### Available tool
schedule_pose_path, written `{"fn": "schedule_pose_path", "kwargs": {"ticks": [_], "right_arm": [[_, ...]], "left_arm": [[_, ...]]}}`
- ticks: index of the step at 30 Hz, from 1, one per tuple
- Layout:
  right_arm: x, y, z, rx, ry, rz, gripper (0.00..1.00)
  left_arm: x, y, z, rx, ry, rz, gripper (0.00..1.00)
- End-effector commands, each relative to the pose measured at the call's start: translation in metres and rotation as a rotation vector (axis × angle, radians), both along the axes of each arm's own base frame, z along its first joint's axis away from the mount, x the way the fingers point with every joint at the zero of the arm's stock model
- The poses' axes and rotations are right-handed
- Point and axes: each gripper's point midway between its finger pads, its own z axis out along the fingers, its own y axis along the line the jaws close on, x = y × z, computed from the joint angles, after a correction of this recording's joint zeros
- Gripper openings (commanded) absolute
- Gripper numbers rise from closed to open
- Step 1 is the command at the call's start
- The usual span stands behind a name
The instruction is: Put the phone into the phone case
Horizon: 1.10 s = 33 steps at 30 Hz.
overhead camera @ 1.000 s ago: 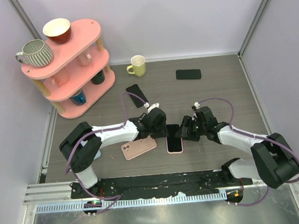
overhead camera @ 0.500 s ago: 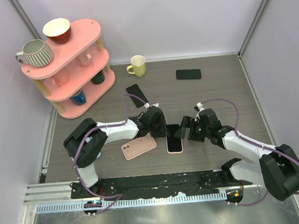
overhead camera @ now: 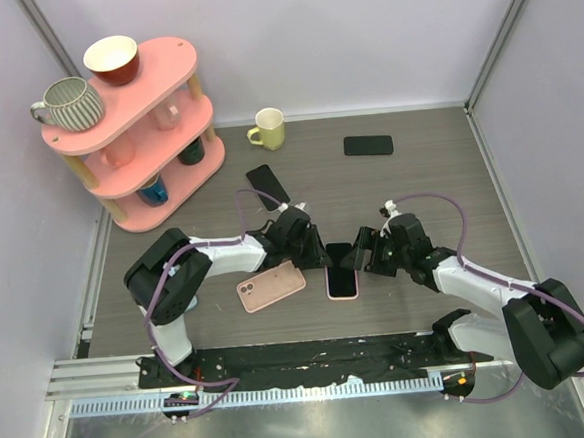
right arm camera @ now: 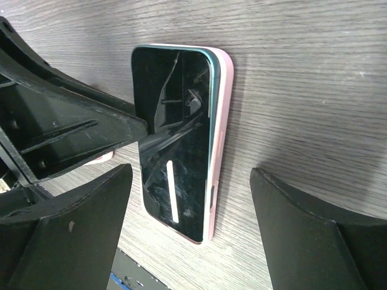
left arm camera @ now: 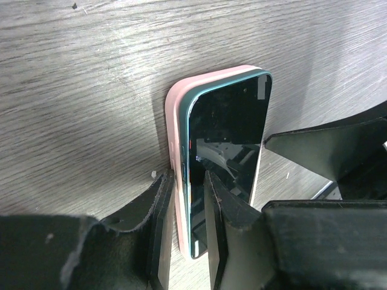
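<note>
The phone (overhead camera: 340, 268), black screen up, lies inside the pink phone case (overhead camera: 342, 295) at the table's middle. In the left wrist view the phone (left arm camera: 227, 127) shows a teal side standing above the case's (left arm camera: 175, 121) left wall. My left gripper (overhead camera: 309, 246) points down at that long edge. It (left arm camera: 185, 178) is nearly shut, one finger against the case's outer wall and the other on the screen. My right gripper (overhead camera: 367, 257) is on the phone's other side. In its own view it (right arm camera: 190, 235) stands wide open astride the phone's (right arm camera: 175, 133) near end, touching nothing.
A pink phone-shaped thing (overhead camera: 271, 286) lies back up just left of the case. Two black phones (overhead camera: 266, 184) (overhead camera: 368, 145) lie farther back. A yellow mug (overhead camera: 268, 128) stands at the rear, and a pink shelf (overhead camera: 152, 83) with cups fills the back left.
My right gripper let go of the phone's side, backed off a little to the right and opened wide. My left gripper's jaws narrowed onto the case's edge.
</note>
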Motion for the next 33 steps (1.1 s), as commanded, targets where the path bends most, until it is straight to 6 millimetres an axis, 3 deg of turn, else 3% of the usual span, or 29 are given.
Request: {"fn": "schedule_pose_path", "kwargs": {"ticks": [1, 7, 17, 20, 26, 28, 33], "right_arm": [[-0.007, 0.001, -0.010, 0.011, 0.021, 0.000, 0.85], [-0.003, 0.002, -0.007, 0.015, 0.023, -0.025, 0.84], [-0.007, 0.010, -0.019, 0.039, 0.039, -0.014, 0.83], [-0.006, 0.022, -0.005, 0.121, 0.021, 0.015, 0.83], [0.004, 0.048, 0.048, 0.321, -0.069, 0.056, 0.83], [0.005, 0.049, 0.054, 0.330, -0.084, 0.062, 0.83], [0.000, 0.053, 0.061, 0.380, -0.104, 0.086, 0.83]], "left_arm": [[-0.014, -0.006, -0.010, -0.052, 0.052, -0.027, 0.24], [-0.015, -0.006, -0.014, -0.041, 0.071, -0.030, 0.21], [-0.023, -0.008, -0.022, -0.072, 0.125, -0.024, 0.19], [-0.026, -0.013, -0.021, -0.109, 0.145, -0.026, 0.19], [-0.030, -0.025, -0.011, -0.222, 0.170, -0.044, 0.16], [-0.029, -0.034, 0.001, -0.299, 0.169, -0.052, 0.16], [-0.030, -0.037, 0.001, -0.326, 0.173, -0.063, 0.15]]}}
